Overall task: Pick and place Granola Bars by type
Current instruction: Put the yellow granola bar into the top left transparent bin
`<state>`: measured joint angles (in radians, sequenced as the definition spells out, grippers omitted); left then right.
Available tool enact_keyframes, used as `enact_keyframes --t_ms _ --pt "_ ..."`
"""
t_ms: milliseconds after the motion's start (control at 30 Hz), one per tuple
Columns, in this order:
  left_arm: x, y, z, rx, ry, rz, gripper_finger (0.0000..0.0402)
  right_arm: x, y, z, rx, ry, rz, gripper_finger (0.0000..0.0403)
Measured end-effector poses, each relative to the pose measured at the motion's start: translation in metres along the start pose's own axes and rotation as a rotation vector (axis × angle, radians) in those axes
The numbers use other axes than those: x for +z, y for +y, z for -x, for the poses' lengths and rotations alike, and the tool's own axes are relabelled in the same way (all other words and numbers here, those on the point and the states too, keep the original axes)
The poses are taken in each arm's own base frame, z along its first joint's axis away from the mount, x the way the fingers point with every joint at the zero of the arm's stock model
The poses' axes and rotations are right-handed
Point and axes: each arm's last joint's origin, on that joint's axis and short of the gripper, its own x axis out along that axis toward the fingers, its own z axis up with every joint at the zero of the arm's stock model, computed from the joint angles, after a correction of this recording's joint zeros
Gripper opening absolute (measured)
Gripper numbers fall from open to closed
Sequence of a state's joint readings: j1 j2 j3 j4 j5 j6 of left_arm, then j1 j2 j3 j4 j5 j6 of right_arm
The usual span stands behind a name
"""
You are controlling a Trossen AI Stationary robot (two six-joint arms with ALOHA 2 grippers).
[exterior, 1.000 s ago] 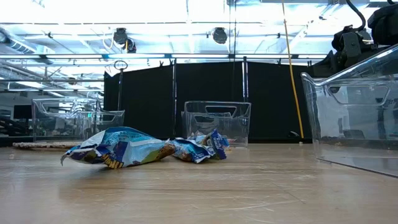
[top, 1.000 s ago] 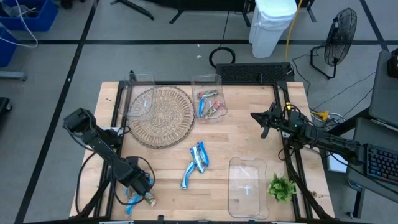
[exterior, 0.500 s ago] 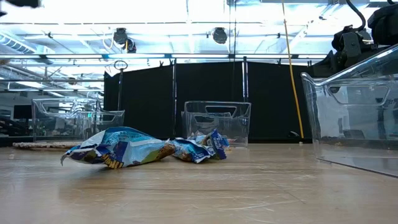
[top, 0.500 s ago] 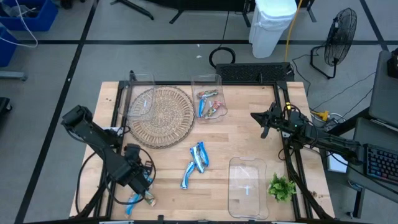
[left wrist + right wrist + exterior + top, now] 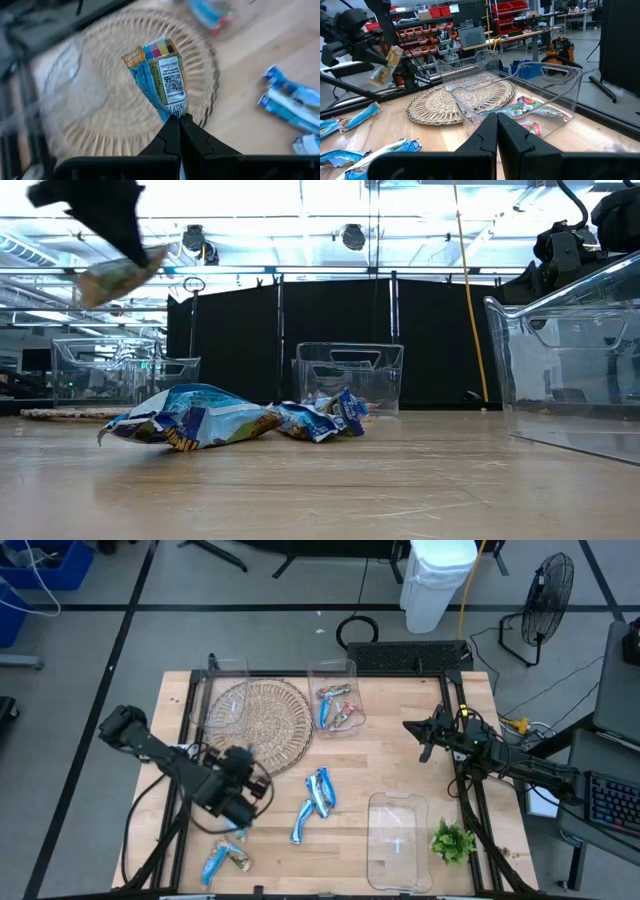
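Note:
My left gripper (image 5: pixel 179 119) is shut on one granola bar (image 5: pixel 159 75), a blue and orange wrapper with a printed code. It hangs high over the table's near left part (image 5: pixel 135 250), short of the woven mat (image 5: pixel 258 725). More bars lie loose mid-table (image 5: pixel 318 792), at the near left corner (image 5: pixel 225 858), and in the far clear bin (image 5: pixel 338 706). My right gripper (image 5: pixel 497 125) is shut on nothing at the table's right side (image 5: pixel 428 736). My left gripper pinches the bar around its middle between its two fingers. The fingers slant downward. The bar sticks out past the fingertips, tilted (image 5: pixel 115 277), and is lifted clear of the table.
A second clear bin (image 5: pixel 225 700) stands on the mat's far left part. A third clear bin (image 5: pixel 398 840) stands near right, with a green sprig (image 5: pixel 452 840) beside it. Bare wood lies between the mat and the loose bars.
My left gripper has risen from the table's near left corner and gone toward the far edge and the woven mat, rolling its wrist as it went. It stays shut on the bar, now lifted clear. The other bars at that corner stayed put.

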<state>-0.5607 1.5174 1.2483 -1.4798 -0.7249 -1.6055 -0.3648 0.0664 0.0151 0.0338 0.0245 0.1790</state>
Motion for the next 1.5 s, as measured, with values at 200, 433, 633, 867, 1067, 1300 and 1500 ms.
enact_keyframes --t_ms 200,433,633,867,1067,1300,1500 --pt "0.02 -0.017 -0.012 -0.105 -0.088 -0.156 0.0001 0.0 0.0 0.0 0.0 0.0 0.0 0.0" --pt "0.033 -0.016 -0.013 -0.199 -0.294 -0.3 0.0001 0.0 0.0 0.0 0.0 -0.002 0.0 0.0" --pt "0.019 0.014 -0.021 -0.418 -0.387 -0.224 0.0 0.0 0.0 0.0 0.0 -0.003 0.0 0.0" --pt "0.003 0.045 -0.04 -0.808 -0.609 -0.217 0.0 0.0 0.0 0.0 0.001 -0.004 0.0 0.0" --pt "-0.009 0.077 -0.061 -0.93 -0.791 -0.185 0.0 0.0 0.0 0.0 0.001 -0.005 0.0 0.0" --pt "-0.006 0.111 -0.071 -0.842 -0.914 -0.092 0.0 0.0 0.0 0.0 0.001 -0.005 0.0 0.0" --pt "0.004 0.136 -0.074 -0.594 -0.977 0.018 0.0 0.0 0.0 0.0 0.001 -0.005 0.0 0.0"
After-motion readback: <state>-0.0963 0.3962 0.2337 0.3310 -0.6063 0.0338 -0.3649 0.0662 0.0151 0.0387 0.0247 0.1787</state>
